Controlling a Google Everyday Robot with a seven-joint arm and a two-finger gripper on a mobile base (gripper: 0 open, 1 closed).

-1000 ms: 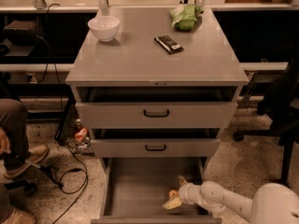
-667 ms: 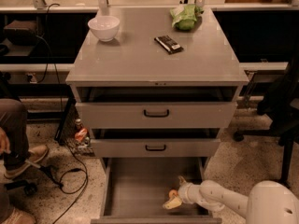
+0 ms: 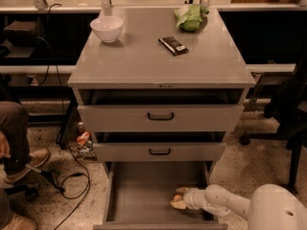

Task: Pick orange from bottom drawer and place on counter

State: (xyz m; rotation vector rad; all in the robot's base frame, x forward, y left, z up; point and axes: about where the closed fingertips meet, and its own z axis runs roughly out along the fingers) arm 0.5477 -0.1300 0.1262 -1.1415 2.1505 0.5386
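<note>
The hand (image 3: pixel 178 198) is down in the open bottom drawer (image 3: pixel 139 195), near its right front, right against a small roundish shape that may be the orange (image 3: pixel 177 198); whether it grips, I cannot tell. On the table (image 3: pixel 134 63), a dark packet's (image 3: pixel 173 45) print is too small to read.

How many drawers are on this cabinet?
3, stacked under the counter: top drawer, middle drawer, and bottom drawer pulled out, with the pincer reaching into its right side.

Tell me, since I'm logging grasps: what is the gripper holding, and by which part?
Cannot be told: the gripper reaches into the bottom drawer at its right front, but any hold is unclear.
</note>
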